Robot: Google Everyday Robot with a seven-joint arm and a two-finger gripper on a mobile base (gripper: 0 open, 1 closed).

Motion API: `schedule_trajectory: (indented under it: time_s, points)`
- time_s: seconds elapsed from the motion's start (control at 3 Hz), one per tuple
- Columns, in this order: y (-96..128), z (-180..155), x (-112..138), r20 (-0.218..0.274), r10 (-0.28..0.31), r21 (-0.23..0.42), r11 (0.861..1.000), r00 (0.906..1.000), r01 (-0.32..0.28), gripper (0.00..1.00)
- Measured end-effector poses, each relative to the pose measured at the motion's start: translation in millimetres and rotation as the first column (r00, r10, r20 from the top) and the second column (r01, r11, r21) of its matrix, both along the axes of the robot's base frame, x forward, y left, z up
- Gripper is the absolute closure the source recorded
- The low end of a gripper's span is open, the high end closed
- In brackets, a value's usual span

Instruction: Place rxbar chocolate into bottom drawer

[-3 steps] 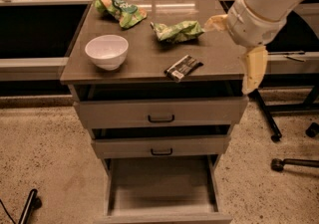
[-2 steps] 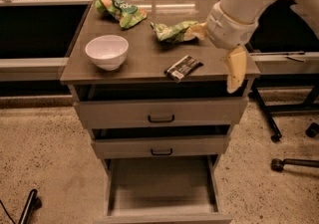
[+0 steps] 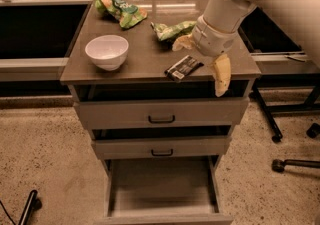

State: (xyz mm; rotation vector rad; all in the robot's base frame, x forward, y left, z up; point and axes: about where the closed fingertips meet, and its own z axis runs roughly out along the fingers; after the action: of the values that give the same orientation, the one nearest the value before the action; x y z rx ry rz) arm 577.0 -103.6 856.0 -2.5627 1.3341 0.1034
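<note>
- The rxbar chocolate (image 3: 184, 67) lies flat on the cabinet top (image 3: 130, 71), near its front edge and right of middle, its long axis slanting front-left to back-right.
- The gripper (image 3: 198, 69) hangs over that top's front right corner, just right of the bar, its 2 fingers spread and empty.
- The bottom drawer (image 3: 162, 189) stands pulled out at the cabinet's foot.

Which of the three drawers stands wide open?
The bottom drawer, its grey tray exposed; the top drawer and middle drawer sit barely ajar. The claw hovers beside the rxbar chocolate.
</note>
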Motion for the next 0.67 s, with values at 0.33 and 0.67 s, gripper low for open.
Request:
schedule_trajectory:
  time_s: [0.33, 0.67]
  points:
    - [9, -19, 10, -0.019, -0.002, -0.004, 1.000, 0.9998, 0.002, 0.00]
    - [13, -36, 24, -0.004, -0.039, -0.042, 0.998, 0.9992, 0.039, 0.00]
